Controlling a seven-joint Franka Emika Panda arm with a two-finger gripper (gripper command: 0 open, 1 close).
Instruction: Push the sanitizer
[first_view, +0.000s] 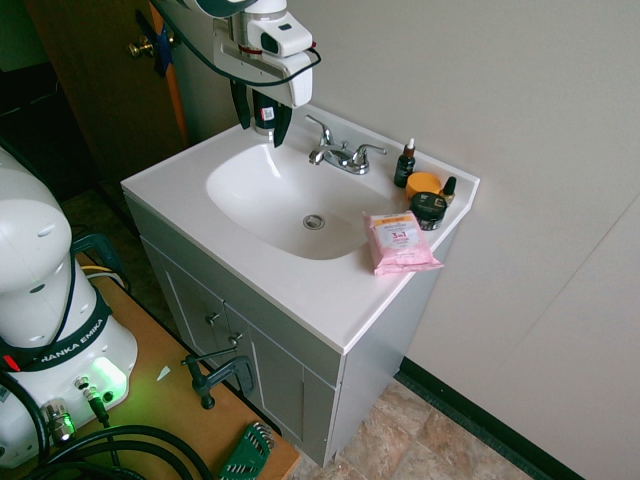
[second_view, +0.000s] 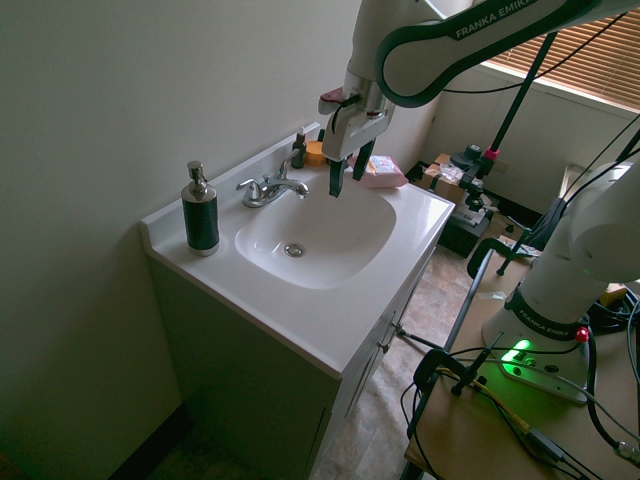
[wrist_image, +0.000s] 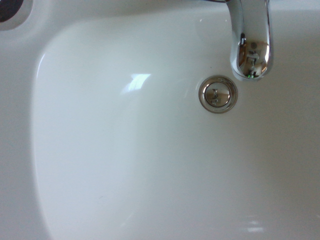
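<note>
We see the gripper (second_view: 347, 172) hanging above the sink basin (second_view: 330, 240), fingers spread apart and holding nothing; the sanitizer (second_view: 200, 211) stands upright on the counter's back corner beside the faucet (second_view: 270, 187), well apart from the gripper; in the first exterior view the bottle seems hidden behind the gripper (first_view: 263, 118); the wrist view shows only drain (wrist_image: 218, 94) and spout.

A bathroom: a white vanity sink (first_view: 330, 300) with a chrome faucet (first_view: 338, 152) and toiletries beside the basin.
</note>
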